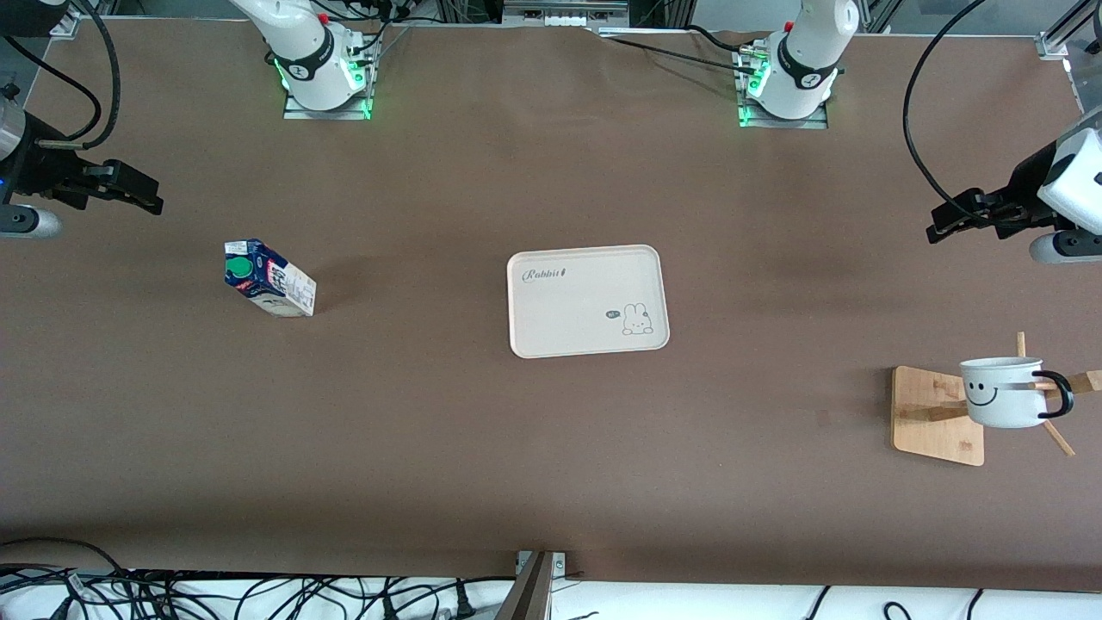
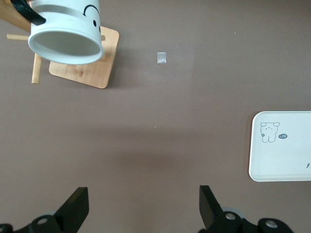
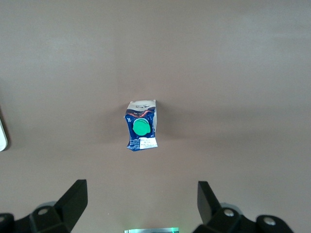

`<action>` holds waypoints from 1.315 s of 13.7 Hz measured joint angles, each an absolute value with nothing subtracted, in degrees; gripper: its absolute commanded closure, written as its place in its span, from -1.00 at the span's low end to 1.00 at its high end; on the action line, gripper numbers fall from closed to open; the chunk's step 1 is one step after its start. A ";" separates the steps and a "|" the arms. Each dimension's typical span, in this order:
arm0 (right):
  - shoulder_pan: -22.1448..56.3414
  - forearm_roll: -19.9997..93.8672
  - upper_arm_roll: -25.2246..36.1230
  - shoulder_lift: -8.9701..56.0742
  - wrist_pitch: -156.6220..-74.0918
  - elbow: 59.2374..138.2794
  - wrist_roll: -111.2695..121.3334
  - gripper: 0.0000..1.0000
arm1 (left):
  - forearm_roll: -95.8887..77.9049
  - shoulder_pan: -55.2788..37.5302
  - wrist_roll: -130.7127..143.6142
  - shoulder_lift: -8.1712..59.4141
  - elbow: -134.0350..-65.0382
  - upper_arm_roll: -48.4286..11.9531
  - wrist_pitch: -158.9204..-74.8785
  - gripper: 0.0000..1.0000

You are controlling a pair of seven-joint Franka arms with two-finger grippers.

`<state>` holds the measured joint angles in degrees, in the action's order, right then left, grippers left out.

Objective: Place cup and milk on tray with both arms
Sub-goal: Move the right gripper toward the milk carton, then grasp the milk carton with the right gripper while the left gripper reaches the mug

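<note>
Brown counter (image 1: 551,448): carries all items. Cream tray (image 1: 588,300) lies flat at the middle of the counter, "Rabbit" lettering and rabbit drawing visible, nothing on it.

Wooden mug rack (image 1: 937,415) stands at the left arm's end of the counter, nearer the front camera than the tray. White smiley cup (image 1: 1003,392) hangs on a rack peg, clear of the counter, handle over the peg.

Milk carton (image 1: 269,279) stands upright toward the right arm's end, green cap on top, well apart from the tray.

Left gripper (image 2: 143,206): raised over bare counter near the rack, jaws spread wide, holding nothing. Right gripper (image 3: 141,204): raised above the counter near the milk carton, jaws spread wide, touching nothing.
</note>
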<state>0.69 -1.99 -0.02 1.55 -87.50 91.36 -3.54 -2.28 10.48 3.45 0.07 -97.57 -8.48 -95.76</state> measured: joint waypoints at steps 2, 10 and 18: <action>0.68 -1.99 -0.02 1.54 -87.45 91.36 -3.54 -1.00 | -2.28 10.46 3.45 0.07 -97.56 -8.48 -95.75 -1.00; 0.70 -1.99 -0.54 1.70 -85.60 91.69 -3.62 -1.00 | -2.28 10.46 3.45 0.07 -97.56 -8.48 -95.75 -1.00; -0.38 -2.00 -0.44 5.72 -92.43 103.28 -3.71 -1.00 | -2.28 10.46 3.45 0.10 -97.54 -8.47 -95.74 -1.00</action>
